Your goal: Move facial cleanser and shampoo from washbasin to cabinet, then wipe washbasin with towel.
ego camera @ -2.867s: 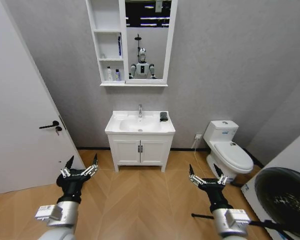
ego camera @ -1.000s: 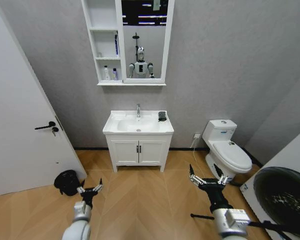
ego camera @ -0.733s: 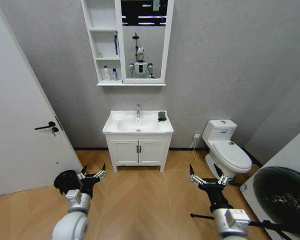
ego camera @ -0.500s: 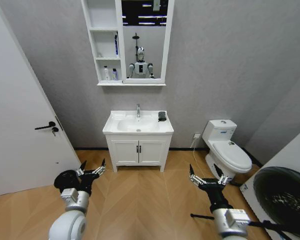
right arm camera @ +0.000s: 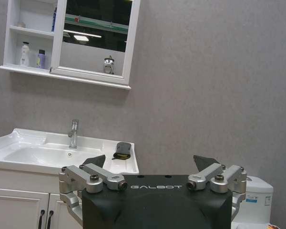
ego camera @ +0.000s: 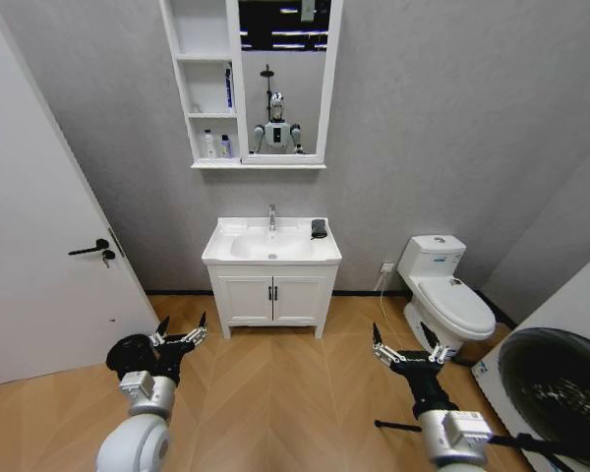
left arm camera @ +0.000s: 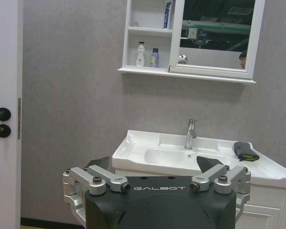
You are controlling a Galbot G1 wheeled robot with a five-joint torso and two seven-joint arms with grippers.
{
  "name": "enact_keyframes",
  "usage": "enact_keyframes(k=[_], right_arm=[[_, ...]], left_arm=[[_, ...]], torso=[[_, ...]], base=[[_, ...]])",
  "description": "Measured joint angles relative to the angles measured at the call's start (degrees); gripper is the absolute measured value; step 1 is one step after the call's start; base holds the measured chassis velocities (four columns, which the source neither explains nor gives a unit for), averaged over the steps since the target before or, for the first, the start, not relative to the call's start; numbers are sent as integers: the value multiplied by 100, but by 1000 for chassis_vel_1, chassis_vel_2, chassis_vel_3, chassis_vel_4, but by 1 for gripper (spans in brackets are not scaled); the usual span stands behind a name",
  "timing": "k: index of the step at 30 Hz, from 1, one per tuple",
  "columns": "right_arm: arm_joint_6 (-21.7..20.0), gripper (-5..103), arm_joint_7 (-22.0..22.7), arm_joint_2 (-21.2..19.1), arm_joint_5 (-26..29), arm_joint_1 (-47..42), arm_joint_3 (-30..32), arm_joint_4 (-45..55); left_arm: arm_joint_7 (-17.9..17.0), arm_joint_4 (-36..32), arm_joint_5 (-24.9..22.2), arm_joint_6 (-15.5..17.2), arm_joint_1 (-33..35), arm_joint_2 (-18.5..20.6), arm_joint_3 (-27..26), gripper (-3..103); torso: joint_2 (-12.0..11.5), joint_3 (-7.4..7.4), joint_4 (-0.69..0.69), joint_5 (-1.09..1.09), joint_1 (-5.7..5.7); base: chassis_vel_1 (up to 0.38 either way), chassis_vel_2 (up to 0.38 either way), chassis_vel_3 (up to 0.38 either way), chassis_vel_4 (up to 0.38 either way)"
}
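Note:
The white washbasin [ego camera: 226, 254] with its chrome faucet [ego camera: 271, 216] stands against the far wall, some way ahead of me. The dark towel [ego camera: 320, 228] lies on its right rim, also seen as the towel [left arm camera: 244, 150] and the towel [right arm camera: 122, 150]. Above it hangs the cabinet [ego camera: 206, 133]. A white bottle [left arm camera: 140, 54] and a small purple bottle [left arm camera: 155, 57] stand in its lowest compartment, a blue tube [left arm camera: 168, 8] one shelf up. Which is the facial cleanser or the shampoo I cannot tell. My left gripper [ego camera: 180, 336] and right gripper [ego camera: 405, 342] hang open and empty over the floor, far from the basin.
A white door [ego camera: 39, 246] with a black handle stands at the left. The two-door vanity [ego camera: 272, 298] carries the basin. A toilet [ego camera: 447, 295] sits to the right, and a washing machine drum [ego camera: 560, 383] fills the near right corner. Wooden floor lies between.
My left arm folded in and its gripper dropped, then rose a little and rightward; it has held still for the last half second. The right arm has not moved.

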Motion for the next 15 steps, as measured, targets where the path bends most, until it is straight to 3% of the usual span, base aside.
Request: enact_keyframes(k=[15], right_arm=[[0, 100, 0, 0, 0, 0, 0, 0]], left_arm=[[3, 11, 10, -11, 3, -4, 0, 100]], torso=[[0, 0, 0, 0, 0]], base=[[0, 0, 0, 0]])
